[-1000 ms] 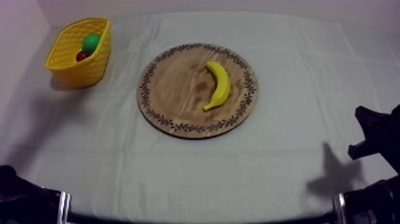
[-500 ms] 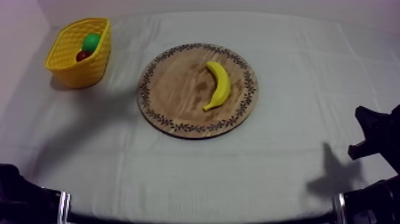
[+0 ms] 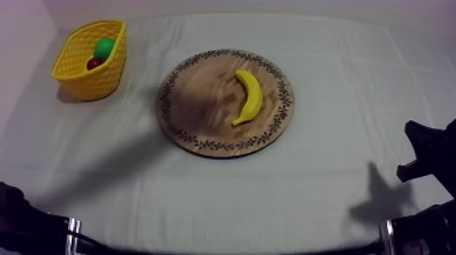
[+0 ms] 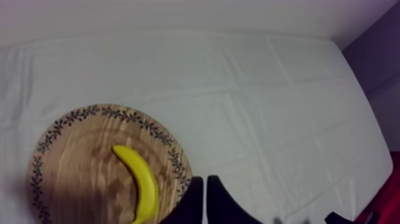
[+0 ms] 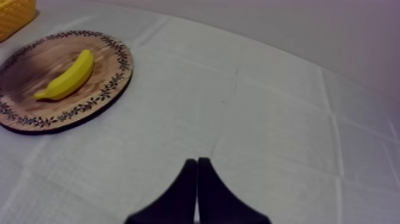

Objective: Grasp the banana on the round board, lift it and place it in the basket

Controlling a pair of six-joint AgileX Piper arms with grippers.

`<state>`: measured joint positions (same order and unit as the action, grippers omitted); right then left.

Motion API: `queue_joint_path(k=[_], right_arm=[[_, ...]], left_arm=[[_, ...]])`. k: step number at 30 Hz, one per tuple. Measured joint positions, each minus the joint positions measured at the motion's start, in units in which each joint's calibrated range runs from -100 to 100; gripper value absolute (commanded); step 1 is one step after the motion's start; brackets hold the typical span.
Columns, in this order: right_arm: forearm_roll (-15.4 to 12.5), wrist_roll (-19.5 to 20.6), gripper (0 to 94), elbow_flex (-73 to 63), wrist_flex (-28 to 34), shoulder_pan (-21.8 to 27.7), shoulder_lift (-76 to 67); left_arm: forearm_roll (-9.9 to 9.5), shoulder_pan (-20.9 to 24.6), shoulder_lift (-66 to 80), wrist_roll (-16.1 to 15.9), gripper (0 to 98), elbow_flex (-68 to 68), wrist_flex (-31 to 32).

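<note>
Count, as we see it: one curved yellow toy banana (image 3: 248, 97), lying on right half of one round wooden board with patterned rim (image 3: 197, 102). One yellow lattice basket (image 3: 102, 80) at far left of grey-white cloth (image 3: 339, 102), well apart from board; inside we count two: one green fruit (image 3: 104, 47), one small red fruit (image 3: 94, 63). Two grippers: our left gripper (image 4: 205, 199) clenched on nothing, well away from board; our right gripper (image 5: 197, 190) clenched too, empty, over bare cloth.

Table (image 3: 339, 169) w/ grey-white cloth: wooden board (image 3: 197, 102) centre, yellow basket (image 3: 95, 81) far-left corner.
</note>
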<state>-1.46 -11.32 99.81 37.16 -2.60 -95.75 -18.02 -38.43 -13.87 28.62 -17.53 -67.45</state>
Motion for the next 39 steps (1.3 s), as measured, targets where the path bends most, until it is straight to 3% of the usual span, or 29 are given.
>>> queue_joint_path(k=[5,8,15,20,26,39], right_arm=[[0.0,0.0,0.3,0.0,0.0,0.0,0.0],[0.0,0.0,0.3,0.0,0.0,0.0,0.0],[0.0,0.0,0.3,0.0,0.0,0.0,0.0],[0.0,0.0,0.3,0.0,0.0,0.0,0.0],[0.0,0.0,0.3,0.0,0.0,0.0,0.0],[0.0,0.0,0.3,0.0,0.0,0.0,0.0]], left_arm=[[-0.87,0.3,-3.4,1.5,0.4,-1.0,1.1],[-1.37,0.5,-4.4,2.0,6.4,-1.5,1.3],[-3.83,0.9,-4.9,4.8,55.6,-1.4,2.7],[-2.66,1.8,-5.1,4.1,72.1,-1.7,2.0],[-0.18,2.5,-5.6,2.3,77.8,-1.9,-1.3],[0.48,2.6,-9.5,1.9,81.0,-2.8,-5.2]])
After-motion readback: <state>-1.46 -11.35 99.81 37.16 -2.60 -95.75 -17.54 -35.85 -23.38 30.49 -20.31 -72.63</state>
